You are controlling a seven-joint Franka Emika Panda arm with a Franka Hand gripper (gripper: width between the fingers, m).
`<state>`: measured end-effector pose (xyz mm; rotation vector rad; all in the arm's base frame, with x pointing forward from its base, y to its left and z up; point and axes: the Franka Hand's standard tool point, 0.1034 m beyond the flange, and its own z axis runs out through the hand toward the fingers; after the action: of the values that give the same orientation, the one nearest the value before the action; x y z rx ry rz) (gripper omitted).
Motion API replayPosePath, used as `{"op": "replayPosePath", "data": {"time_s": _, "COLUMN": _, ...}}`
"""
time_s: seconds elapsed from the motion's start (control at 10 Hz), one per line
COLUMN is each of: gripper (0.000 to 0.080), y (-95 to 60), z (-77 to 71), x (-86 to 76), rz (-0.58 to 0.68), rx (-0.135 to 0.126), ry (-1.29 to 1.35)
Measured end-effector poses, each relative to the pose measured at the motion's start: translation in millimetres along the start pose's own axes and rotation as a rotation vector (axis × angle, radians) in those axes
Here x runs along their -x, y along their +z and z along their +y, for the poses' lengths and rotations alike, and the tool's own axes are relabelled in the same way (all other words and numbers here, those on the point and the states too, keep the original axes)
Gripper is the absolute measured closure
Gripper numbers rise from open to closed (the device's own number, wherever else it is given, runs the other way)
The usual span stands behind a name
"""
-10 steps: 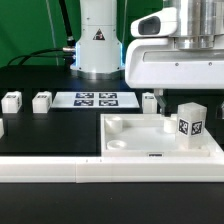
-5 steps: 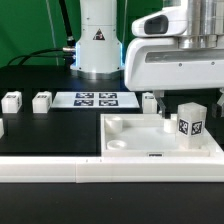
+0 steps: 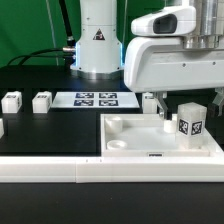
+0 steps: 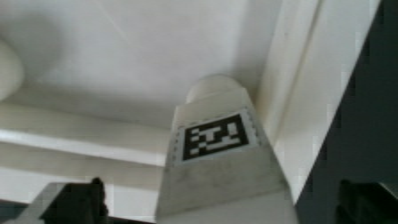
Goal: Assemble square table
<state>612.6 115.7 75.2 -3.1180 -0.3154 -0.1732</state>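
Note:
The white square table top (image 3: 150,140) lies on the black table at the exterior view's right, rim up, with round corner sockets. One white tagged leg (image 3: 190,120) stands upright at its near right corner. It also shows in the wrist view (image 4: 222,140), rising between my two dark fingers (image 4: 71,205), with a gap on each side. My gripper (image 3: 160,112) hangs low over that corner, open and touching nothing. The top's rim and floor (image 4: 125,80) fill the wrist view behind the leg.
Three more white tagged legs lie at the exterior view's left (image 3: 11,100), (image 3: 41,101), (image 3: 1,127). The marker board (image 3: 93,99) lies in front of the robot base (image 3: 98,45). The long white border rail (image 3: 80,172) runs along the front.
The gripper body has turned in place. The leg and the table top have not moved.

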Motion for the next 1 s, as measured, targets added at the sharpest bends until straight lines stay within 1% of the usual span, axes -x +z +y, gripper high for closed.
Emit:
{"op": "replayPosePath", "data": {"time_s": 0.1, "gripper": 0.0273, "y": 0.0, "z": 0.3, "x": 0.0, "rz": 0.0, "rx": 0.0, "ry": 0.001}}
{"op": "replayPosePath", "data": {"time_s": 0.2, "gripper": 0.0413, "y": 0.0, "z": 0.4, "x": 0.0, "rz": 0.0, "rx": 0.0, "ry": 0.002}}
{"op": "replayPosePath", "data": {"time_s": 0.3, "gripper": 0.0509, "y": 0.1, "z": 0.4, "x": 0.2, "rz": 0.0, "rx": 0.0, "ry": 0.038}}
{"op": "replayPosePath", "data": {"time_s": 0.5, "gripper": 0.0509, "y": 0.2, "z": 0.4, "x": 0.2, "rz": 0.0, "rx": 0.0, "ry": 0.052}}
{"op": "replayPosePath", "data": {"time_s": 0.7, "gripper": 0.0509, "y": 0.1, "z": 1.8, "x": 0.2, "rz": 0.0, "rx": -0.002, "ry": 0.202}}
{"op": "replayPosePath", "data": {"time_s": 1.0, "gripper": 0.0509, "y": 0.2, "z": -3.4, "x": 0.5, "rz": 0.002, "rx": -0.005, "ry": 0.49}}
